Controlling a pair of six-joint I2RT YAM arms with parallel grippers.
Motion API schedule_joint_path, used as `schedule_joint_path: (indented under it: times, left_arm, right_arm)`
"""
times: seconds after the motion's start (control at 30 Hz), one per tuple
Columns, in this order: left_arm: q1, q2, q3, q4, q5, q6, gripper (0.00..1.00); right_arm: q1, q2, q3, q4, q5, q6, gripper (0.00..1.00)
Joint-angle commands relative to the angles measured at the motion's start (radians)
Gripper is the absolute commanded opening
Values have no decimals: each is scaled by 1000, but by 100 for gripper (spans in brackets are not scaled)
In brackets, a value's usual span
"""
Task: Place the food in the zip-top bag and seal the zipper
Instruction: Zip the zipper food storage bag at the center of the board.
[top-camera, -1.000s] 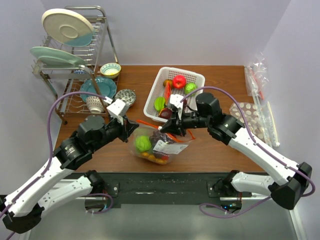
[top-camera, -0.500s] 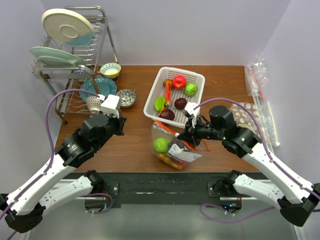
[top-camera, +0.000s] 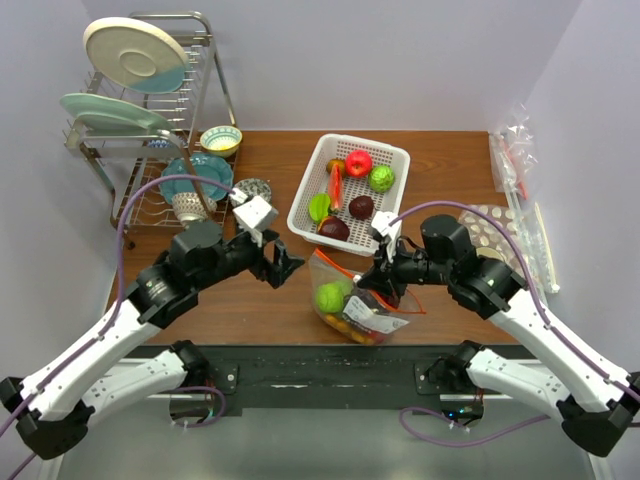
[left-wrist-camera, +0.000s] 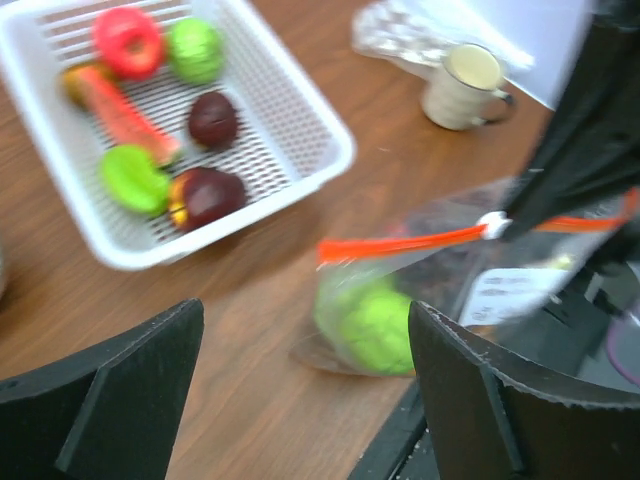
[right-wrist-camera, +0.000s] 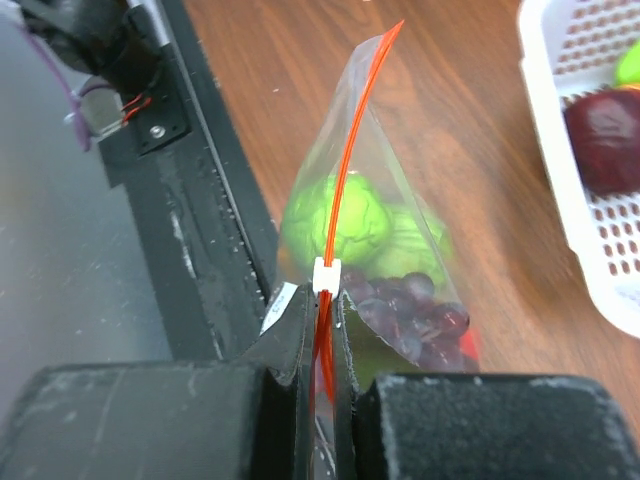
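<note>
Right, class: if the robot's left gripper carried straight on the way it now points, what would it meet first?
Probably the clear plastic zip-top bag, near the green fruit inside it. The open left gripper faces it, though depth is hard to judge.

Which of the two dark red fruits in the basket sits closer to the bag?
The dark fruit against the white basket's near rim; the other dark fruit lies farther back.

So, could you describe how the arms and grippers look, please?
Both the left arm and right arm have white shell links and black joint housings, each trailed by a looping purple cable. The left gripper and right gripper have matte black blocky fingers.
</note>
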Motion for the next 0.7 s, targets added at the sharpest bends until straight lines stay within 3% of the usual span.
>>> schedule_joint_path:
  times: [0.0, 0.17, 0.33, 0.5, 0.67]
  left_arm:
    - [3, 112, 111, -10, 228, 96, 90]
    - [3, 112, 103, 13, 185, 78, 100]
    - [1, 77, 82, 27, 183, 133, 100]
    - [3, 69, 91, 3, 365, 240, 100]
    - [1, 106, 116, 0, 458, 302, 100]
  right_arm:
    - [-1, 40, 81, 41, -131, -41, 0]
    - [-1, 56, 94, 54, -173, -54, 0]
    - [-1, 57, 101, 54, -213, -80, 0]
    - [-1, 62, 123, 42, -279, -105, 0]
    - [-1, 79, 144, 23, -322, -131, 0]
